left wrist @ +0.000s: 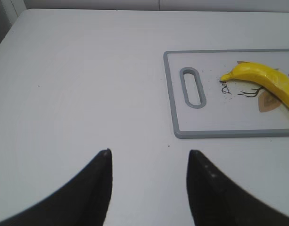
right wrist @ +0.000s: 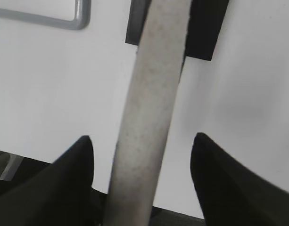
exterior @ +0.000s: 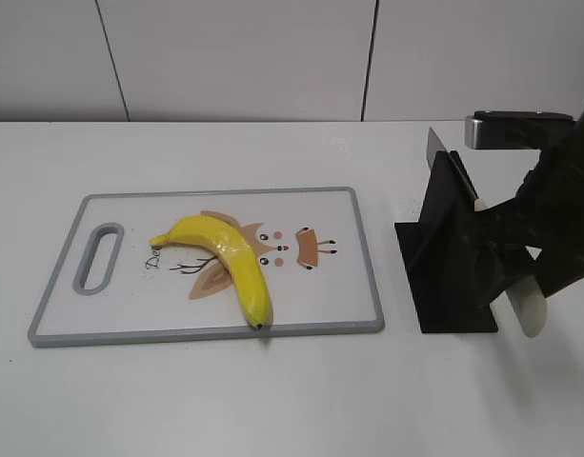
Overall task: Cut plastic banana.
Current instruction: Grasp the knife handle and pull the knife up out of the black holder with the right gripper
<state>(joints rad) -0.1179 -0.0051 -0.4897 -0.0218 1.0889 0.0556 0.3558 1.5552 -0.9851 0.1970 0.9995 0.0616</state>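
The plastic banana [exterior: 225,257] lies curved on the grey-rimmed white cutting board [exterior: 206,331], stem to the left, dark tip near the front rim. It also shows in the left wrist view [left wrist: 267,80]. A knife with a cream handle [exterior: 527,309] sits slanted in a black stand [exterior: 449,276]. My right gripper [exterior: 516,255] is open at the stand. In the right wrist view its fingers [right wrist: 140,141] straddle the knife handle [right wrist: 153,94] with gaps on both sides. My left gripper [left wrist: 149,153] is open and empty over bare table, left of the board [left wrist: 172,94].
The knife's grey blade [exterior: 436,148] sticks up behind the stand. The stand's black base [right wrist: 205,28] and a corner of the board [right wrist: 80,21] show in the right wrist view. The board has a handle slot [exterior: 99,257] at its left end. White wall behind.
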